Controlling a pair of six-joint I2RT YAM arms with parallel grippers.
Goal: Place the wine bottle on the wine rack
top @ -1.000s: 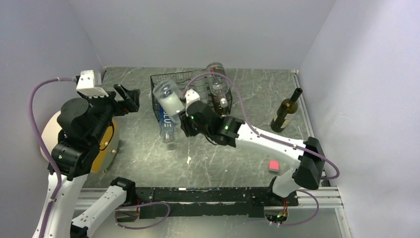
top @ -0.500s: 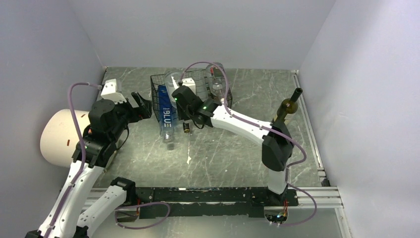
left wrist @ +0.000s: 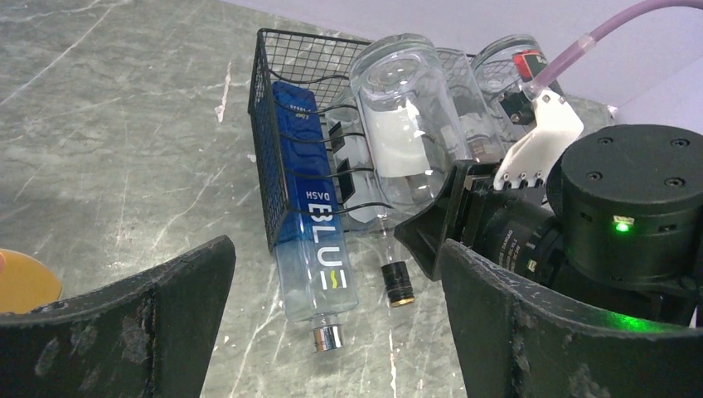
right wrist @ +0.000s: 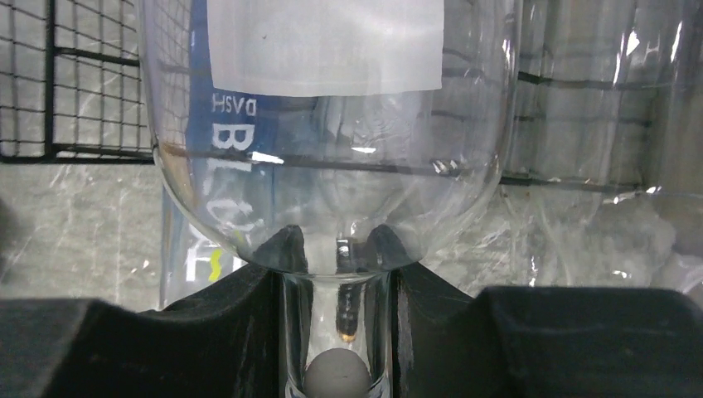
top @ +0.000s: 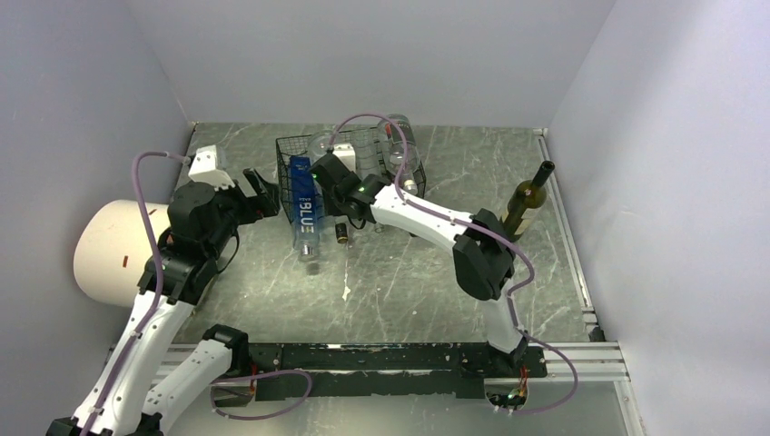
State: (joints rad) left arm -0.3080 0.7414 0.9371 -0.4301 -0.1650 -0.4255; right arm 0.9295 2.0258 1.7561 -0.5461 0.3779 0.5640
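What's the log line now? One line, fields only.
right gripper shut on clear bottle neck | bottle body on wine rack | left gripper open, empty

Even overhead light, soft shadows; glare on clear glass, sharp focus.

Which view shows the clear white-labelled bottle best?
Left wrist view: the clear bottle shows nearly whole, at the wine rack. Right wrist view shows only its shoulder and neck in the right pincer. Top view: the arm hides most.
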